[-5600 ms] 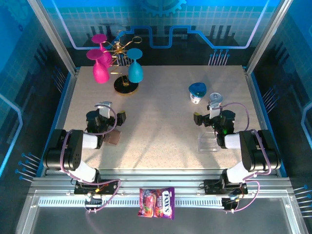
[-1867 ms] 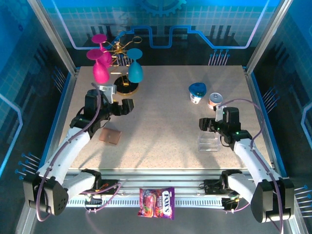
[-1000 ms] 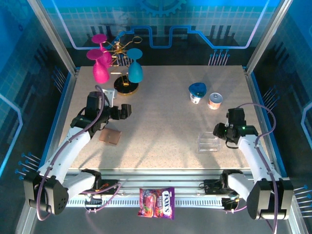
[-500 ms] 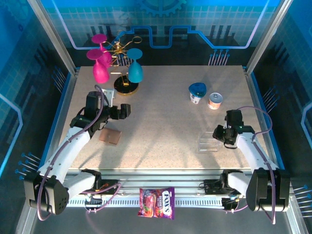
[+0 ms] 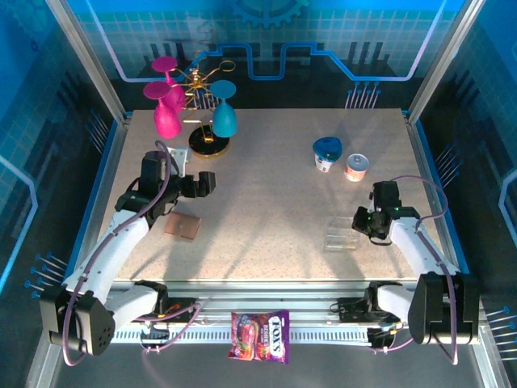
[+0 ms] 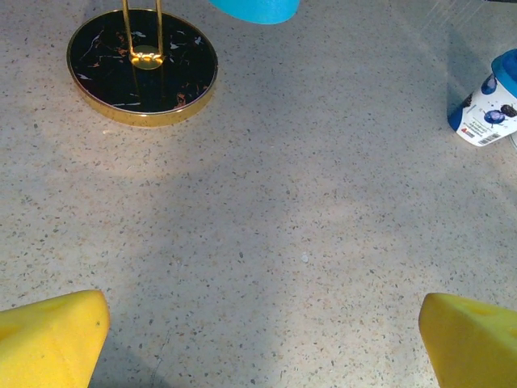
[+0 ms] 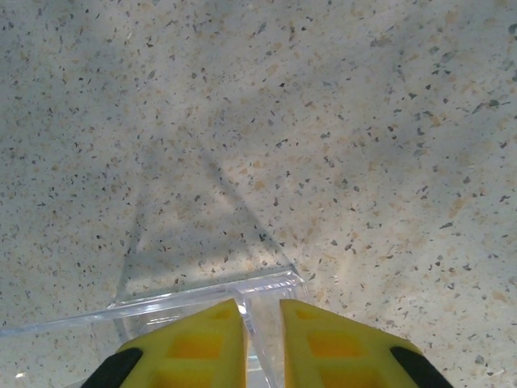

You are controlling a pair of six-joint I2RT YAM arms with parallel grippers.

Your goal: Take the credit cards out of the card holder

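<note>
Far left on the worktop (image 5: pixel 266 202), two pink goblets (image 5: pixel 165 113) and a teal goblet (image 5: pixel 224 115) are hanging upside down from a gold stand with a round black base (image 5: pixel 208 142). In the left wrist view, the base (image 6: pixel 142 65) is lying ahead to the left, with the teal bowl (image 6: pixel 254 8) at the top edge.

The left pincer (image 5: pixel 203 184) is hovering with its jaws spread wide, released and gripping nothing. Its yellow fingertips (image 6: pixel 50 335) are showing at the two lower corners of the wrist view, with bare speckled worktop between them.

The card holder (image 5: pixel 183 225) is lying flat and closed on the worktop, just nearer the arm bases than the left pincer and apart from it. Whether cards are sitting inside it cannot be told.

A purple-red candy packet (image 5: pixel 260 335) is resting on the metal rail at the near edge, between the two arm bases.

Further right, a blue-lidded yoghurt cup (image 5: pixel 326 153) and an orange-banded cup (image 5: pixel 356 166) are standing just beside each other.

A clear plastic tray (image 5: pixel 341 236) is sitting near the right arm. The right pincer (image 5: pixel 360 222) is reaching down at its right side. In the wrist view, the right pincer (image 7: pixel 262 339) is closing around the thin transparent wall (image 7: pixel 202 295), which is running between the nearly closed yellow fingers (image 7: pixel 187 343).
</note>
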